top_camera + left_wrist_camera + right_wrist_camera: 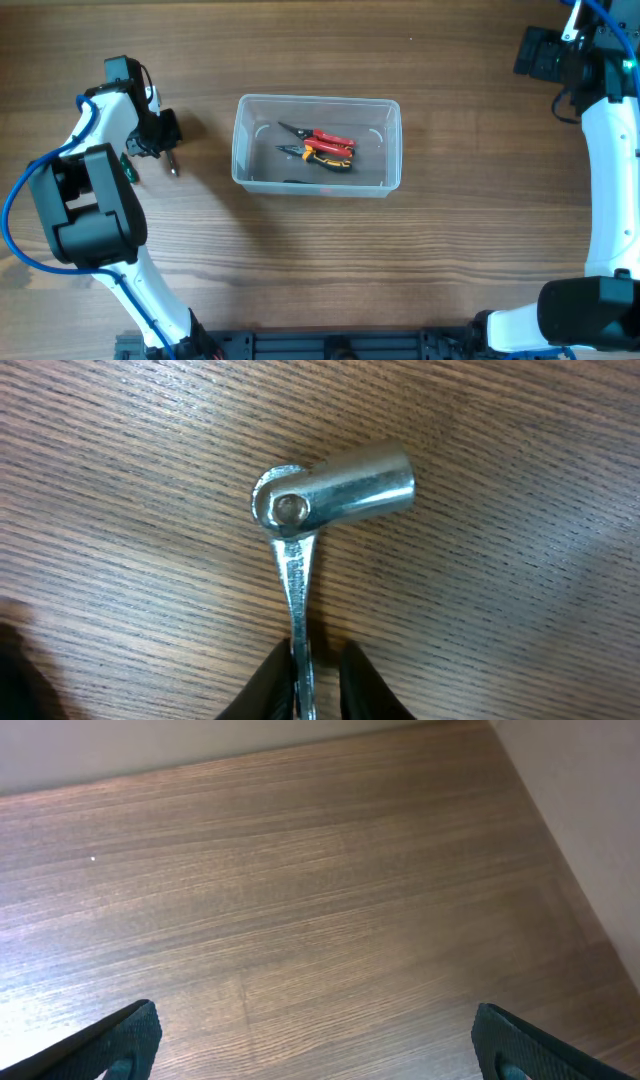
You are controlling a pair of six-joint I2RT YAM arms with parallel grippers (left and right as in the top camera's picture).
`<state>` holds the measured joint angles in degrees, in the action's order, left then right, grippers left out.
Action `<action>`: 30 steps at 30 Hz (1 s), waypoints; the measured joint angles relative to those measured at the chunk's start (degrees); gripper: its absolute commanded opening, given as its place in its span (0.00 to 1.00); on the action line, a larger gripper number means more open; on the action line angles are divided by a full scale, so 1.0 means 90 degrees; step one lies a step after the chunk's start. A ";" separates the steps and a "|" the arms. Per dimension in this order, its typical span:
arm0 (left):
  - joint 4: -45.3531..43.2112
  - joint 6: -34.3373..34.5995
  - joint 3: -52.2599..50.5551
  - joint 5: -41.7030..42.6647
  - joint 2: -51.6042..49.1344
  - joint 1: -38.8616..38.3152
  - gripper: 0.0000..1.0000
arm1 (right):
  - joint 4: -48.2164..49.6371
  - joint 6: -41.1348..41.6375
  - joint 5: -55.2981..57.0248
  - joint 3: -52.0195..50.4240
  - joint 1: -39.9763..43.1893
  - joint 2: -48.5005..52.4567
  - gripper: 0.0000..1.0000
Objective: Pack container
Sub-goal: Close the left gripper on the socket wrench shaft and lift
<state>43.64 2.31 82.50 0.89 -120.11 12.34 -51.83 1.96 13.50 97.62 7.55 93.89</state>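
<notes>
The container (392,150), a clear plastic tub, stands at the table's middle with red and orange-handled pliers (325,150) inside. A steel socket wrench (335,495) lies on the wood left of the tub; it also shows in the overhead view (171,165). My left gripper (318,665) straddles its thin handle. The left finger touches the handle and a narrow gap shows at the right finger. My right gripper (315,1040) is wide open and empty over bare wood at the far right.
A small green-tipped item (129,170) lies by the left arm. A wall edge runs along the right side in the right wrist view (590,840).
</notes>
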 measured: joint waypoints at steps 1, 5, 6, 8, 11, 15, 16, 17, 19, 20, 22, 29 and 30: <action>0.0000 0.0000 0.0000 -0.0005 0.0000 -0.0002 0.13 | 0.0000 0.0000 0.0000 0.0000 0.0000 0.0000 1.00; 0.0000 0.0002 0.0000 -0.0046 0.0000 0.0000 0.04 | 0.0000 0.0000 0.0002 0.0000 0.0000 0.0000 1.00; 0.0000 0.0019 0.0000 -0.0049 0.0000 -0.0002 0.04 | 0.0000 0.0000 0.0000 0.0000 0.0000 0.0000 1.00; 0.0000 0.0019 0.0000 -0.0046 0.0000 -0.0007 0.04 | 0.0000 0.0000 0.0000 0.0000 0.0000 0.0000 1.00; 0.0000 0.0019 0.0000 -0.0049 0.0000 -0.0007 0.04 | 0.0000 0.0000 0.0000 0.0000 0.0000 0.0000 1.00; 0.0027 0.0019 0.0027 -0.0119 0.0000 -0.0010 0.04 | 0.0000 0.0000 0.0000 0.0000 0.0000 0.0000 1.00; 0.0034 0.0017 0.0036 -0.0165 0.0000 -0.0010 0.04 | 0.0000 0.0000 0.0002 0.0000 0.0000 0.0000 1.00; 0.0068 0.0017 0.0061 -0.0265 0.0000 -0.0027 0.04 | 0.0000 0.0000 0.0000 0.0000 0.0000 0.0000 1.00; 0.0090 -0.0012 0.0151 -0.0393 0.0015 -0.0032 0.04 | 0.0000 0.0000 0.0000 0.0000 0.0000 0.0000 1.00; 0.0100 -0.0058 0.0209 -0.0447 0.0056 -0.0032 0.04 | 0.0000 0.0000 0.0000 0.0000 0.0000 0.0000 1.00; 0.0109 -0.0138 0.0359 -0.0493 0.0248 -0.0032 0.04 | 0.0000 0.0000 0.0000 0.0000 0.0000 0.0000 1.00; 0.0095 -0.0248 0.0857 -0.0549 0.1605 -0.0051 0.04 | 0.0000 0.0000 0.0000 0.0000 0.0000 0.0000 1.00; 0.0097 -0.0250 0.0867 -0.0549 0.1800 -0.0085 0.04 | 0.0000 0.0000 0.0000 0.0000 0.0000 0.0000 1.00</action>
<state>44.51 0.05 90.30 -4.05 -103.92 11.57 -51.83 1.96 13.50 97.62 7.55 93.89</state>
